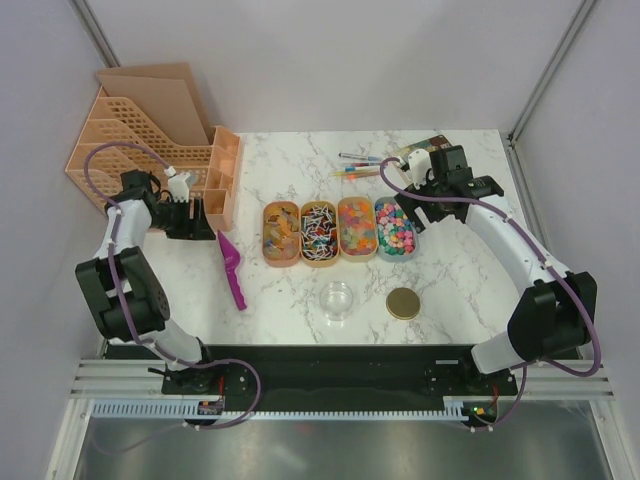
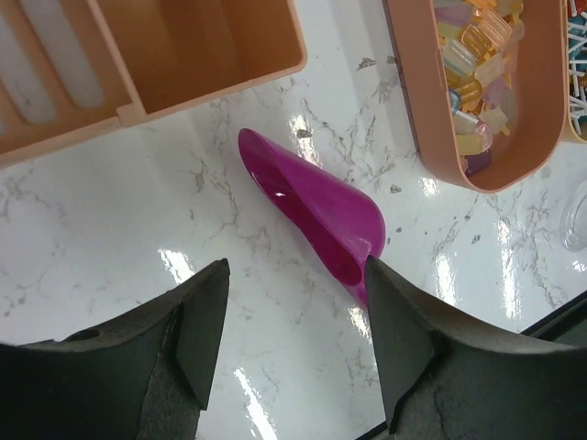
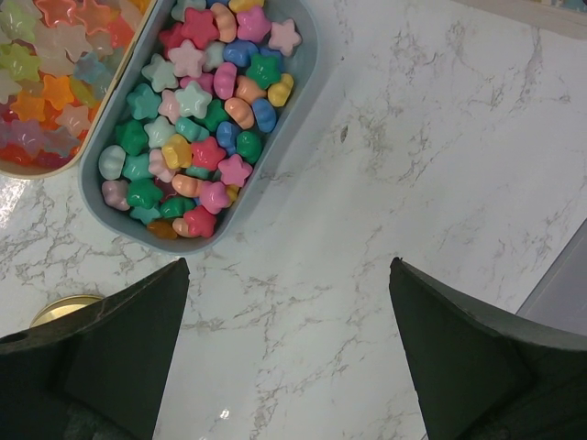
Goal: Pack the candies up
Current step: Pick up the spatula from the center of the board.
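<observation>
Hovering open above the scoop [image 2: 312, 206], the left fingers [image 2: 206, 321] seem set to grasp it: next, drop astride and close; the right fingers [image 3: 119, 339] gape empty near candies [image 3: 197, 119].

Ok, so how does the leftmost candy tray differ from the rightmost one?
The leftmost tray is peach; the rightmost tray is grey-blue. The leftmost tray holds translucent yellow-orange blocky gummies; the rightmost tray holds opaque stars and rounded pieces in many colours. Both are open, oblong, round-ended and well filled.
</observation>
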{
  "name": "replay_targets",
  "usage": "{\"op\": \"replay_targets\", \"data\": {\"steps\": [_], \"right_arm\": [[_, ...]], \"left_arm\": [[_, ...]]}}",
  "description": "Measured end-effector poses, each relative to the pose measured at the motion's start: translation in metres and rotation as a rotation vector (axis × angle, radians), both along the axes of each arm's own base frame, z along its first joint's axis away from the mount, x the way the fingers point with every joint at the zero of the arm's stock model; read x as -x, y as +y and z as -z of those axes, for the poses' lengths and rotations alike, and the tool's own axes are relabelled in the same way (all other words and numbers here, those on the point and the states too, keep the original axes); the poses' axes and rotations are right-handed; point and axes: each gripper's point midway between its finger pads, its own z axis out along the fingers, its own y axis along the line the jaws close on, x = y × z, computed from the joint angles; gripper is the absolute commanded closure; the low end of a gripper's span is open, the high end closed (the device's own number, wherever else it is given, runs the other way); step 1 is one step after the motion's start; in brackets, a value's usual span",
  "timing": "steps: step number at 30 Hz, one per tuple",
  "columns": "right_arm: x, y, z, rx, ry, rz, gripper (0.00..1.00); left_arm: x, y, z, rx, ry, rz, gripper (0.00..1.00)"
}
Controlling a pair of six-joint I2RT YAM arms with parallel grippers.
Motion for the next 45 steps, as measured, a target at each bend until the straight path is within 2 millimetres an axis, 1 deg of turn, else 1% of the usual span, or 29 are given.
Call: {"op": "replay_targets", "data": {"steps": [5, 11, 19, 22, 26, 29, 32, 37, 40, 42, 44, 45], "right_arm": [[0.0, 0.0, 0.0, 0.001, -0.001, -0.001, 0.02], [0.0, 0.0, 0.0, 0.0, -0.001, -0.001, 0.02], [0.002, 0.0, 0.005, 0.001, 0.011, -0.003, 0.02], [0.004, 0.0, 0.008, 0.002, 0.018, -0.004, 0.02], [0.006, -0.001, 0.013, 0.004, 0.028, -0.004, 0.02], [0.007, -0.001, 0.015, 0.004, 0.034, -0.004, 0.02], [0.008, -0.001, 0.016, 0.004, 0.036, -0.004, 0.02], [0.007, -0.001, 0.016, 0.004, 0.035, -0.005, 0.02], [0.008, -0.001, 0.018, 0.005, 0.039, -0.005, 0.02], [0.01, -0.002, 0.021, 0.007, 0.045, -0.005, 0.02], [0.012, -0.002, 0.023, 0.009, 0.052, -0.005, 0.02], [0.013, -0.002, 0.024, 0.009, 0.054, -0.005, 0.02]], "left_arm": [[-0.006, -0.013, 0.009, 0.007, 0.017, 0.011, 0.34], [-0.016, -0.011, 0.02, -0.016, 0.033, -0.022, 0.35], [-0.024, -0.013, 0.045, -0.027, 0.098, -0.052, 0.39], [-0.031, -0.014, 0.045, -0.029, 0.095, -0.063, 0.4], [-0.038, -0.015, 0.041, -0.026, 0.077, -0.072, 0.43], [-0.042, -0.017, 0.04, -0.022, 0.074, -0.077, 0.49], [-0.045, -0.018, 0.044, -0.018, 0.08, -0.079, 0.54], [-0.044, -0.022, 0.05, -0.014, 0.099, -0.078, 0.54], [-0.044, -0.023, 0.05, -0.011, 0.103, -0.079, 0.64], [-0.044, -0.024, 0.051, -0.01, 0.105, -0.08, 0.72], [-0.044, -0.024, 0.051, -0.006, 0.108, -0.085, 0.76], [-0.044, -0.025, 0.051, -0.006, 0.109, -0.085, 0.8]]}}
